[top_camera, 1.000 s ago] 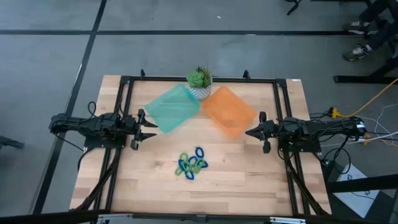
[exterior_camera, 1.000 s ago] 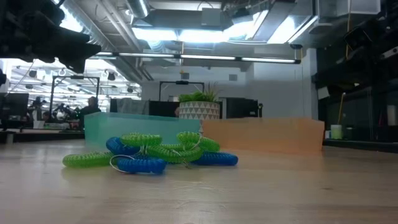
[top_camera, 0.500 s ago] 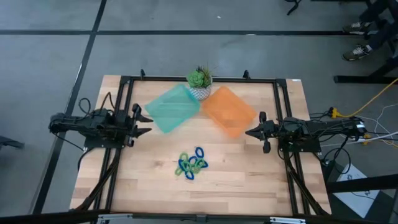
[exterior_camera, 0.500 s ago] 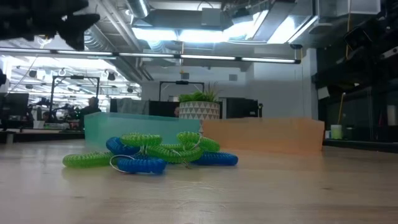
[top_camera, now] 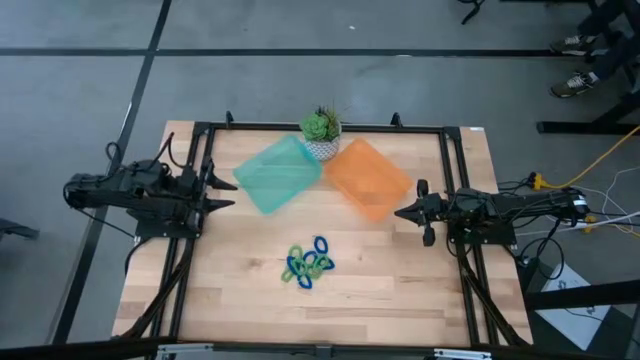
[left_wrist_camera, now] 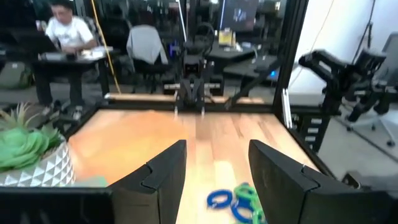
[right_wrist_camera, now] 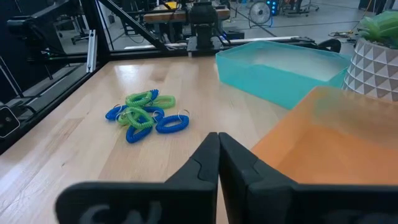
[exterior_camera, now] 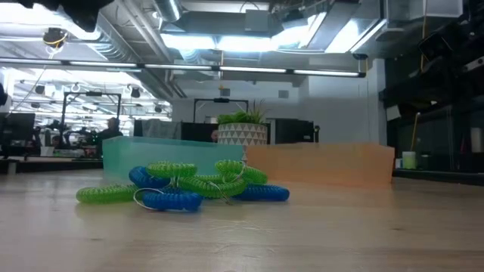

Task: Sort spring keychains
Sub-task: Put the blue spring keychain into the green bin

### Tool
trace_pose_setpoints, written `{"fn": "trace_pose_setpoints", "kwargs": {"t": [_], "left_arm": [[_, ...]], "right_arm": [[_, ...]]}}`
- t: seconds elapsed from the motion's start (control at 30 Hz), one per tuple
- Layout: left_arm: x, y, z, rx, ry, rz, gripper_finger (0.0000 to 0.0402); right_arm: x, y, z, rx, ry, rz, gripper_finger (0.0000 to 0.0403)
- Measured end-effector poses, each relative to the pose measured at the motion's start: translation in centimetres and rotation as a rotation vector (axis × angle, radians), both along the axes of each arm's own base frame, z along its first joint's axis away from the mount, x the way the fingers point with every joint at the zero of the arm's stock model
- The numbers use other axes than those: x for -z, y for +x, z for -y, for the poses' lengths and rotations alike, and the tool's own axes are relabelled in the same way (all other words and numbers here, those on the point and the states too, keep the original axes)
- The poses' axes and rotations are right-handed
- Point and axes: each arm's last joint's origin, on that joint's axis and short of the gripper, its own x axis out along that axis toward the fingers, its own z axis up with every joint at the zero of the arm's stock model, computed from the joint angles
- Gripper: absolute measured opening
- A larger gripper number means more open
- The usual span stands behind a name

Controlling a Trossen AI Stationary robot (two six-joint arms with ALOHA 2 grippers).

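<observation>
1. Spring keychains (top_camera: 309, 263) lie in one tangled blue and green heap just below the middle of the high view, on the bare wood of the table (top_camera: 380, 290).
2. I see the teal tray (top_camera: 276, 173) and the orange tray (top_camera: 368, 178) side by side above the heap, corners nearly meeting under the potted plant (top_camera: 321, 127) at the top centre.
3. My left gripper (top_camera: 215, 190) sits at the left edge of the high view, fingers apart and holding nothing, well apart from the heap.
4. My right gripper (top_camera: 412, 211) waits at the right, just beside the orange tray, fingers pressed together and empty.
5. Around the heap I have open wood on every side, down to the bottom edge of the frame.
6. A black frame (top_camera: 330, 128) borders the tabletop; grey floor surrounds it.
7. Beyond the table, the left wrist view shows a seated person (left_wrist_camera: 67, 31) in the upper left, among desks and chairs.
</observation>
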Motion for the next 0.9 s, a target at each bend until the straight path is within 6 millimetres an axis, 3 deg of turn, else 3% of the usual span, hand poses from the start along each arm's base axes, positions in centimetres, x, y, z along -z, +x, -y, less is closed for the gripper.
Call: {"fn": "trace_pose_setpoints", "kwargs": {"t": [0.2,0.57,0.9], "left_arm": [[-1.1,1.1,0.1,-0.003,0.011,-0.133,0.0171],[-3.5,5.9,0.5,-0.002,0.024,-0.288,0.0171],[-2.7,10.4,0.8,-0.002,0.037,-0.436,0.0171]], "right_arm": [[0.0,0.0,0.0,0.0,0.0,0.0,0.0007],[0.0,0.0,0.0,0.0,0.0,0.0,0.0007],[0.0,0.0,0.0,0.0,0.0,0.0,0.0007]]}}
